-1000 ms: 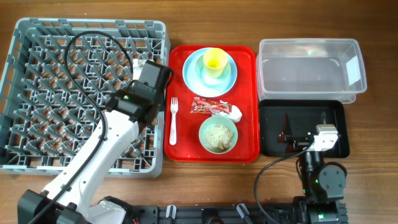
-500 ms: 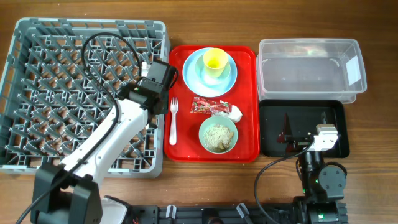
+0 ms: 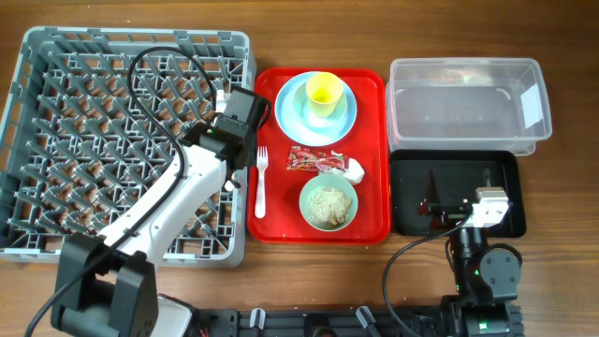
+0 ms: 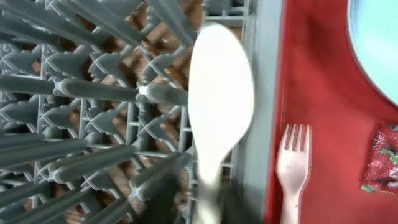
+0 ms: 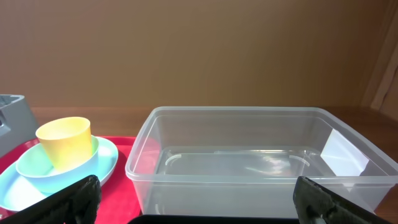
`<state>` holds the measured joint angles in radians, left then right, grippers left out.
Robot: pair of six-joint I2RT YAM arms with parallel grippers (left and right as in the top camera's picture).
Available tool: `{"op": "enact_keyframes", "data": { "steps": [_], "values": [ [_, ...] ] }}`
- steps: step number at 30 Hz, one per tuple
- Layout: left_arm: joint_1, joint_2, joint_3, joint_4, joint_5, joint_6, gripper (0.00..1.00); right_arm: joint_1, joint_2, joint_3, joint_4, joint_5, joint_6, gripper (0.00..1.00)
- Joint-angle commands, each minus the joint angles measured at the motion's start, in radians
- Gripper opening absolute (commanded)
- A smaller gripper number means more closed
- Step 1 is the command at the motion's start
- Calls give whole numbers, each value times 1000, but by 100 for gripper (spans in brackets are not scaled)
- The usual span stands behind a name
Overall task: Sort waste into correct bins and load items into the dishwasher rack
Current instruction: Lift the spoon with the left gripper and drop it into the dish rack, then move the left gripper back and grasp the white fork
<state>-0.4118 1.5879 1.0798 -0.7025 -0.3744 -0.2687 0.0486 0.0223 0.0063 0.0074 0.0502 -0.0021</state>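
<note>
Ctr of frame: white plastic spoon [image 4: 221, 93], bowl end up, handle going down into the dark, blurred left gripper [image 4: 208, 200] at btm edge. Behind it, grey plastic rack w/ upright pegs [image 4: 93, 93] fills the left part. Right part: red plastic tray [image 4: 317, 74] w/ white plastic fork [image 4: 292, 168] near btm, light blue round plate [image 4: 376, 43] in upper right corner, red printed wrapper [image 4: 380, 158] at right edge.

Only narrow slots are left between the upright pegs of the large grey plastic dishwasher rack [image 3: 131, 36]. Its near right part is crossed by the white left arm [image 3: 159, 208], and a white plastic spoon [image 4: 221, 106] is held over its right wall, beside the red serving tray [image 3: 379, 187]. The clear rectangular plastic tub [image 3: 465, 67] is open from above.
</note>
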Motion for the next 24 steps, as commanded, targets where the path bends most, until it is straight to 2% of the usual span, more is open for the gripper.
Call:
{"op": "enact_keyframes", "data": {
  "steps": [1, 4, 8, 9, 14, 18, 24],
  "values": [
    [6, 11, 13, 11, 15, -8, 37, -5, -2, -1, 6, 13, -5, 100],
    [6, -2, 19, 14, 11, -7, 37, -5, -2, -1, 6, 12, -5, 100],
    [6, -63, 37, -14, 25, -8, 29, -5, -2, -1, 6, 13, -5, 100],
    [6, -100, 43, -34, 56, -8, 25, -5, -2, -1, 6, 12, -5, 100],
    [6, -256, 45, -87, 271, -9, 22, -5, -2, -1, 6, 13, -5, 100],
    [1, -314, 45, -132, 359, -135, 12, -5, -2, -1, 6, 13, -5, 100],
    [-63, -244, 27, -189, 362, -174, 15, -5, -2, -1, 6, 12, -5, 100]
  ]
}}
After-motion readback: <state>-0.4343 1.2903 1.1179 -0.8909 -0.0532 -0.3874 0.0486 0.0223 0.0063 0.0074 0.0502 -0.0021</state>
